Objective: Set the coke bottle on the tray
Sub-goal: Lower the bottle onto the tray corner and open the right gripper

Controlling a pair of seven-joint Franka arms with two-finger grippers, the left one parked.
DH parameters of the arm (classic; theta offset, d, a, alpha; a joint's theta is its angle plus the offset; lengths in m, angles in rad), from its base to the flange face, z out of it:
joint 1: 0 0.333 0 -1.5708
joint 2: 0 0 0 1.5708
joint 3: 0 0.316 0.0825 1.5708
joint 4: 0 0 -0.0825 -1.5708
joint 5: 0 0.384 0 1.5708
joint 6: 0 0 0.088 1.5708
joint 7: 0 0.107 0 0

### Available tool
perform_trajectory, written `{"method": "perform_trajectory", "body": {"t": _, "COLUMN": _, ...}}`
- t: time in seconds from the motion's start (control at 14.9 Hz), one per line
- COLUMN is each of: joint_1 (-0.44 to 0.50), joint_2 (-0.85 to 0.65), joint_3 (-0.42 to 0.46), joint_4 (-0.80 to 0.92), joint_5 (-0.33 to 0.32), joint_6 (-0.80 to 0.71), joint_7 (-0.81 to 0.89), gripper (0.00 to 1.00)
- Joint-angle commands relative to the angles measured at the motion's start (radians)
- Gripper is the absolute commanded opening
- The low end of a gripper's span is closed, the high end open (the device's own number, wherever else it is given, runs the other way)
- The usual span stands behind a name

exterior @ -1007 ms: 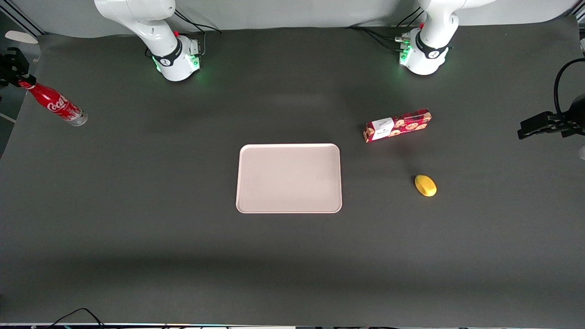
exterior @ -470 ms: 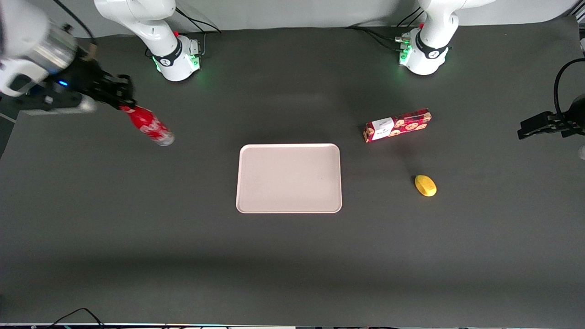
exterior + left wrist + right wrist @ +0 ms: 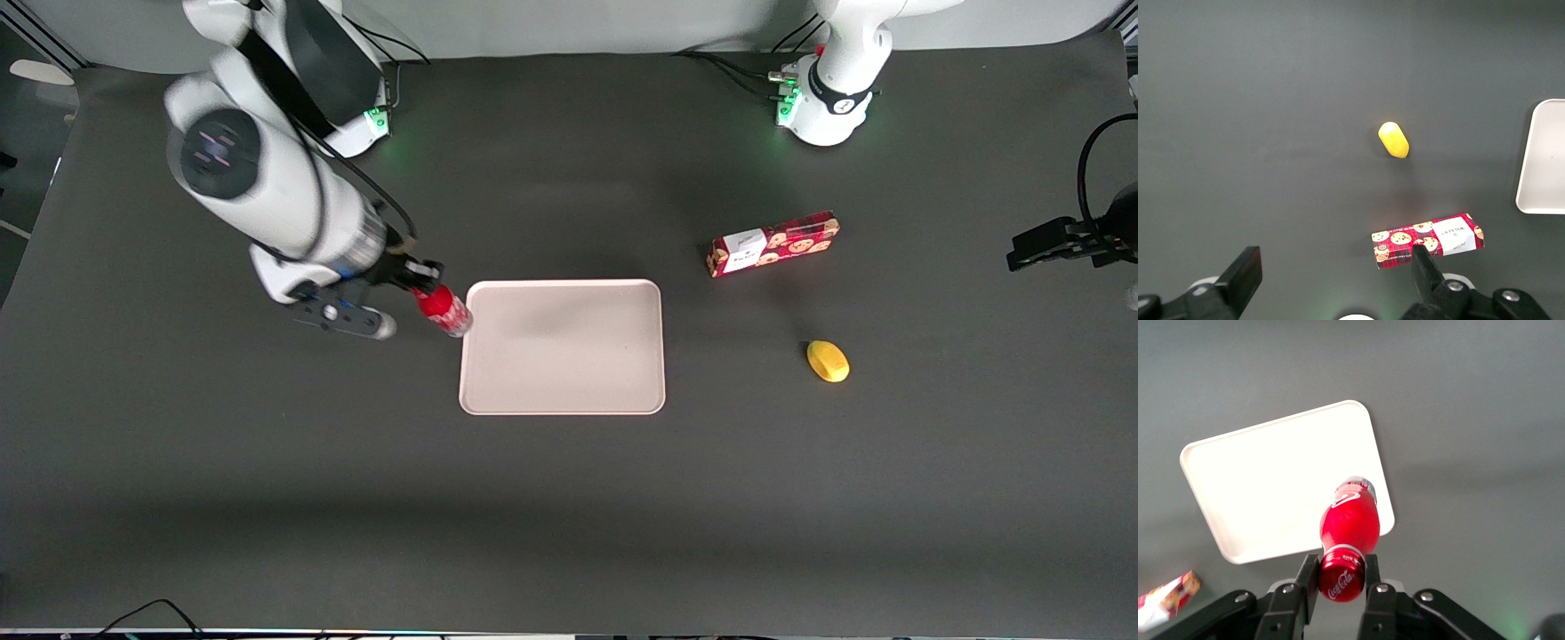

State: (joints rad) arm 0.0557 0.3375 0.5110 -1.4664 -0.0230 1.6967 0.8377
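Bottle check: your tool (image 3: 418, 277) grips the coke bottle (image 3: 444, 310) by its cap, hanging base-down in the air right at the tray (image 3: 562, 356) edge nearest the working arm; carry it inward over the tray.

One coke bottle (image 3: 443, 310), tray (image 3: 562, 347), cookie box (image 3: 773, 244), lemon (image 3: 828, 361).

The gripper (image 3: 425, 283) holds the coke bottle (image 3: 444, 309) above the tray's (image 3: 562, 347) edge.
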Motion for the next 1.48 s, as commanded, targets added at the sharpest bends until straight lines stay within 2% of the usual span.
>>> {"method": "perform_trajectory", "body": {"t": 0.0, "joint_1": 0.006, "joint_2": 0.067, "joint_3": 0.027, "joint_4": -0.066, "joint_5": -0.070, "joint_6": 0.130, "joint_7": 0.133, "gripper": 0.11}}
{"method": "perform_trajectory", "body": {"t": 0.2, "joint_1": 0.009, "joint_2": 0.066, "joint_3": 0.027, "joint_4": -0.199, "joint_5": -0.081, "joint_6": 0.288, "joint_7": 0.193, "gripper": 0.11}}
{"method": "perform_trajectory", "body": {"t": 0.4, "joint_1": 0.009, "joint_2": 0.067, "joint_3": 0.027, "joint_4": -0.219, "joint_5": -0.087, "joint_6": 0.296, "joint_7": 0.210, "gripper": 0.17}}
{"method": "perform_trajectory", "body": {"t": 0.47, "joint_1": 0.010, "joint_2": 0.067, "joint_3": 0.027, "joint_4": -0.229, "joint_5": -0.101, "joint_6": 0.299, "joint_7": 0.224, "gripper": 0.21}}
{"method": "perform_trajectory", "body": {"t": 0.54, "joint_1": 0.010, "joint_2": 0.074, "joint_3": 0.029, "joint_4": -0.233, "joint_5": -0.118, "joint_6": 0.301, "joint_7": 0.225, "gripper": 0.30}}
{"method": "perform_trajectory", "body": {"t": 0.67, "joint_1": 0.010, "joint_2": 0.080, "joint_3": 0.027, "joint_4": -0.239, "joint_5": -0.123, "joint_6": 0.311, "joint_7": 0.241, "gripper": 0.37}}
{"method": "perform_trajectory", "body": {"t": 0.87, "joint_1": 0.010, "joint_2": 0.081, "joint_3": 0.027, "joint_4": -0.290, "joint_5": -0.149, "joint_6": 0.382, "joint_7": 0.248, "gripper": 0.37}}
{"method": "perform_trajectory", "body": {"t": 0.94, "joint_1": 0.010, "joint_2": 0.084, "joint_3": 0.027, "joint_4": -0.290, "joint_5": -0.150, "joint_6": 0.388, "joint_7": 0.253, "gripper": 0.41}}
{"method": "perform_trajectory", "body": {"t": 1.07, "joint_1": 0.009, "joint_2": 0.081, "joint_3": 0.027, "joint_4": -0.281, "joint_5": -0.147, "joint_6": 0.380, "joint_7": 0.253, "gripper": 1.00}}
{"method": "perform_trajectory", "body": {"t": 1.28, "joint_1": 0.006, "joint_2": 0.063, "joint_3": 0.027, "joint_4": -0.261, "joint_5": -0.146, "joint_6": 0.364, "joint_7": 0.250, "gripper": 1.00}}
{"method": "perform_trajectory", "body": {"t": 1.41, "joint_1": 0.009, "joint_2": 0.066, "joint_3": 0.027, "joint_4": -0.195, "joint_5": -0.146, "joint_6": 0.292, "joint_7": 0.247, "gripper": 1.00}}
